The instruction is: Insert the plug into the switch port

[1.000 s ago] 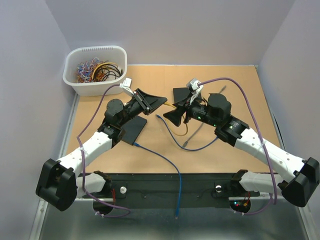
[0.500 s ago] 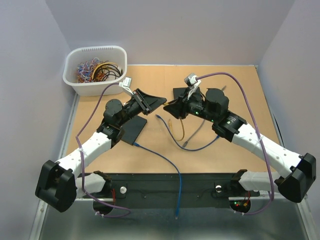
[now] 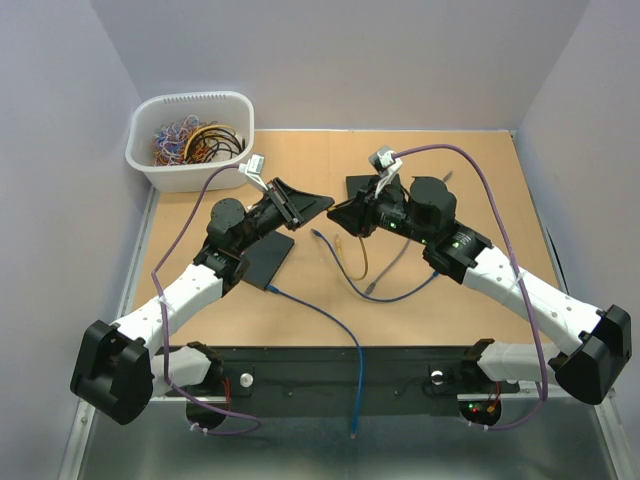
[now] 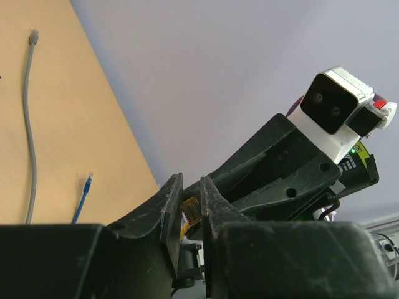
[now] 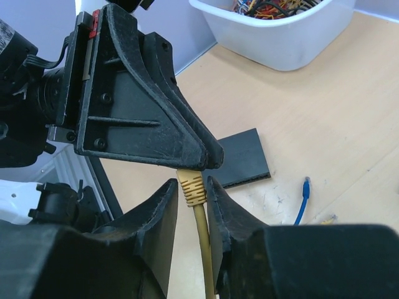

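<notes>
My left gripper [image 3: 327,203] is shut on the tip of a yellow plug [image 4: 190,212], held in the air above the middle of the table. From the other side, my right gripper [image 3: 337,212] meets it tip to tip. Its jaws are still part open round the ribbed boot of that yellow plug [image 5: 192,189], just under the left fingers [image 5: 156,124]. The yellow cable [image 3: 362,256] hangs down to the board. The switch [image 3: 266,262], a flat black box, lies on the board under my left arm, and its ridged edge shows in the right wrist view [image 5: 246,159].
A white bin [image 3: 190,140] of coiled cables stands at the back left. Loose blue [image 3: 330,320] and grey [image 3: 395,262] cables lie on the board between the arms. Another flat black piece [image 3: 358,186] sits behind my right gripper.
My right gripper has moved left and up to the left gripper's tips, and its jaws have closed in on the yellow plug's boot. The left arm has stayed put.
</notes>
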